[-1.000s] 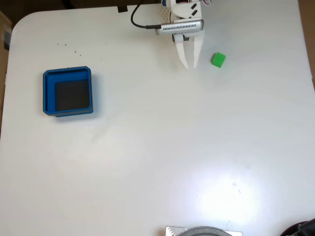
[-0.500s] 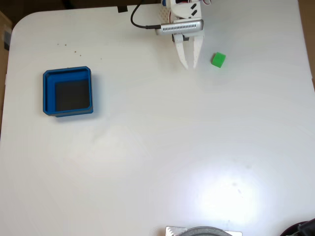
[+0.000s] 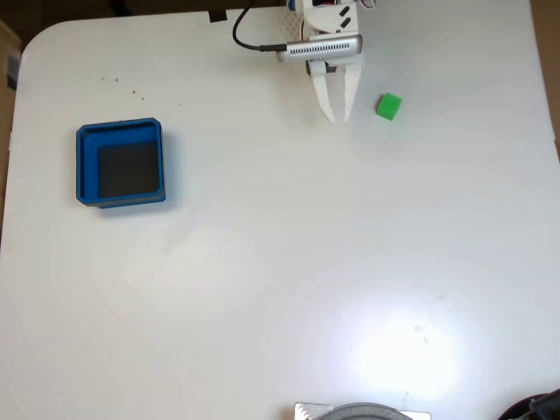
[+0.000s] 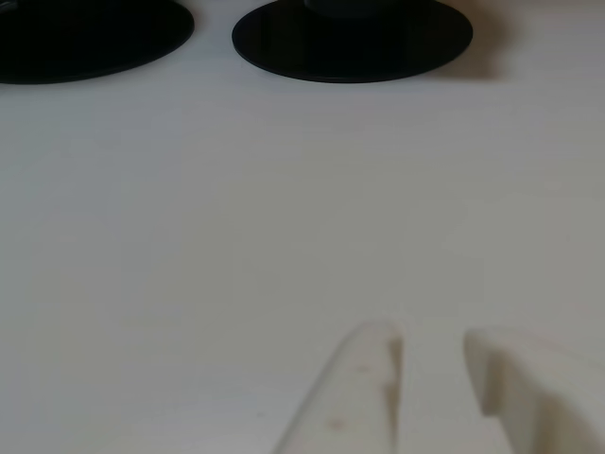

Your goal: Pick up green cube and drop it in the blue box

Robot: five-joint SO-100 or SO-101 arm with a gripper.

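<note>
While nothing has moved, hand (image 3: 339,119) sits beside green cube (image 3: 388,107).

Blue box (image 3: 120,164) as reference: white table (image 3: 289,289) right of it and toward the bottom edge in the fixed view was bare, wide free passage. Green cube (image 3: 388,107) sat far right and higher, just right of the gripper (image 3: 338,115), small bare gap between. Two dark discs (image 4: 352,36) lay well ahead of the fingertips (image 4: 378,345) in the other view.
</note>
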